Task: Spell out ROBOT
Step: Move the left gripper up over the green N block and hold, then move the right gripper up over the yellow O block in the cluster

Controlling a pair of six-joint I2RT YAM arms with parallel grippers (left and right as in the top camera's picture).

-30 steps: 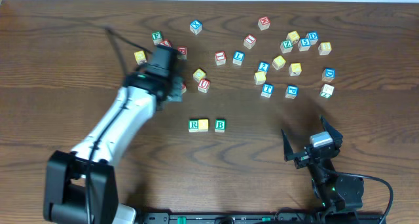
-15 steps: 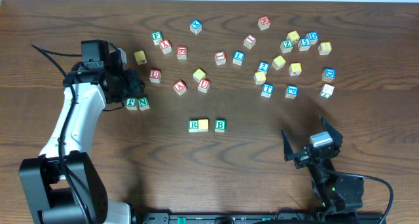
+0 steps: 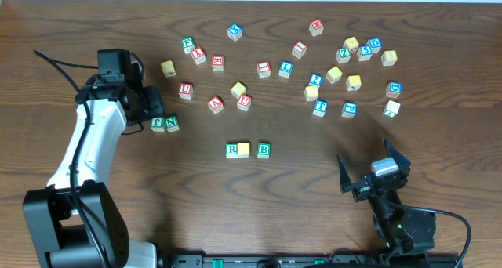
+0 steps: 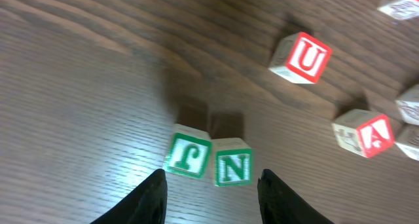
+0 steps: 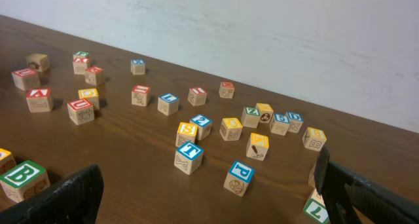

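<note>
left gripper (image 4: 211, 185) hangs part-open, empty, near the j block (image 4: 188, 154) and n block (image 4: 232, 164) by the left edge of the table (image 3: 314, 213) — wrong letters. r block (image 3: 232, 150), yellow block (image 3: 244, 149), b block (image 3: 263, 150) line up mid-table; better fetch the loose yellow block (image 3: 238, 88), set square beside b — right gripper (image 3: 373, 170) gapes, idle.

A green J cube (image 4: 188, 155) and a green N cube (image 4: 232, 162) are sitting side by side low in the left wrist view, and their facing edges are seemingly touching. A red U cube (image 4: 301, 58) is lying toward the upper right. A red A cube (image 4: 364, 132) is resting near the right edge, turned at an angle. All are lying on a dark wooden table (image 4: 78, 86).

In the overhead view a blue L cube (image 3: 285, 68) is sitting in the upper centre.

In the right wrist view a white wall (image 5: 262, 27) is running behind the table, and a blue P cube (image 5: 239, 177) is standing at lower centre.
</note>
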